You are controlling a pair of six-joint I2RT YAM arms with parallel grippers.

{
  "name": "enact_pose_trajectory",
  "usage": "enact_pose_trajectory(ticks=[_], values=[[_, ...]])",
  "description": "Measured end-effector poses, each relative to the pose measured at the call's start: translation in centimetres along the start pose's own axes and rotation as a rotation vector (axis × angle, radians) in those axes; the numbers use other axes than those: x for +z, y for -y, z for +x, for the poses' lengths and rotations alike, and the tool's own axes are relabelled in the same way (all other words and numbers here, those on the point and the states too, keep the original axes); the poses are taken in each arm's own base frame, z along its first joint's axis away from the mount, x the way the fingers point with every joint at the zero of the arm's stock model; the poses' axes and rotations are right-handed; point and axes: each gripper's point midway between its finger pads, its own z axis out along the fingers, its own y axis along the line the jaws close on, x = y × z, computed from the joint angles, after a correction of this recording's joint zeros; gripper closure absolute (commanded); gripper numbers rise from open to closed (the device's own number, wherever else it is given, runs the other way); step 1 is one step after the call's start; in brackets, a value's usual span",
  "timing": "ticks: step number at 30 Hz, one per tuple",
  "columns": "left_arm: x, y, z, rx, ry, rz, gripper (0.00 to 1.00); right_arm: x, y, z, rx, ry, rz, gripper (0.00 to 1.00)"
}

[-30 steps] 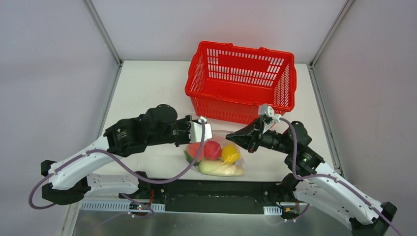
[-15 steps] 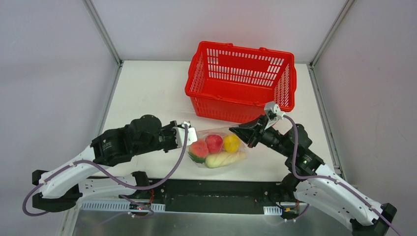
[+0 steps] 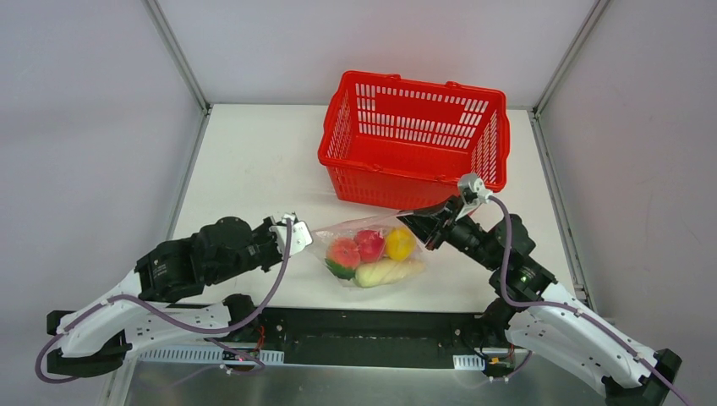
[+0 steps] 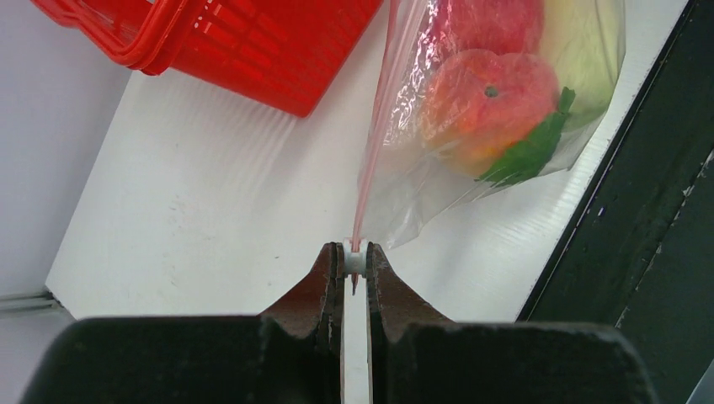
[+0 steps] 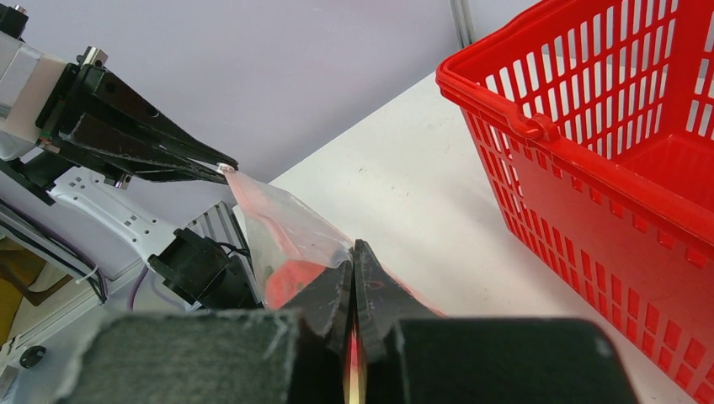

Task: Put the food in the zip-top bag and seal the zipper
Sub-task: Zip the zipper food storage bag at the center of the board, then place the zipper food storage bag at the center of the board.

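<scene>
Left wrist view: basket (image 4: 253, 50) cut by the top edge, only part of the rim and side shows. Zip-top bag (image 4: 421, 198) runs off the top too, cropping the red ball (image 4: 497, 21) and a pale piece (image 4: 589, 50) — can't tell what that piece is. Zipper (image 4: 375, 135) end is buried between the tips of the left gripper (image 4: 354, 257); the gripper body is a dark blur.

Right wrist view: right gripper (image 5: 354, 252) covers most of the bag, contents just a red smear; basket cropped at the right.

Top view: zipper too thin to judge sealed or not — green leaf (image 3: 336, 271) mostly under the peach-red ball (image 3: 343, 252); right arm (image 3: 583, 334) cropped at the lower right corner.
</scene>
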Motion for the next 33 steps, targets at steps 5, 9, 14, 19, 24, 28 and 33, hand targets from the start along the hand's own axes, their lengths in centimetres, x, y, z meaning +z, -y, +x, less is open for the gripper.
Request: enact_pose_trajectory(ticks=[5,9,14,19,24,28,33], values=[[-0.3,-0.2,0.4,-0.033,0.026,-0.028,0.73,0.1,-0.2,0.2,0.004,-0.010,-0.012,1.00],[-0.2,-0.5,0.8,-0.041,0.007,-0.050,0.37,0.2,-0.1,0.3,0.003,-0.011,-0.011,1.00],[0.3,-1.0,1.2,-0.094,0.002,-0.106,0.05,0.6,0.3,0.5,0.015,-0.015,0.003,1.00],[0.5,-1.3,1.9,-0.186,0.058,-0.175,0.01,1.0,0.9,-0.2,0.029,-0.008,0.050,1.00],[0.1,-1.7,2.2,-0.298,0.129,-0.229,0.01,1.8,0.3,-3.3,0.026,0.009,0.077,1.00],[0.3,-1.8,2.5,-0.382,0.152,-0.256,0.01,2.6,-1.3,-7.0,0.000,0.030,0.049,1.00],[0.4,-1.7,3.4,-0.478,0.169,-0.286,0.01,4.1,-2.5,-3.6,0.010,-0.082,-0.036,0.96]])
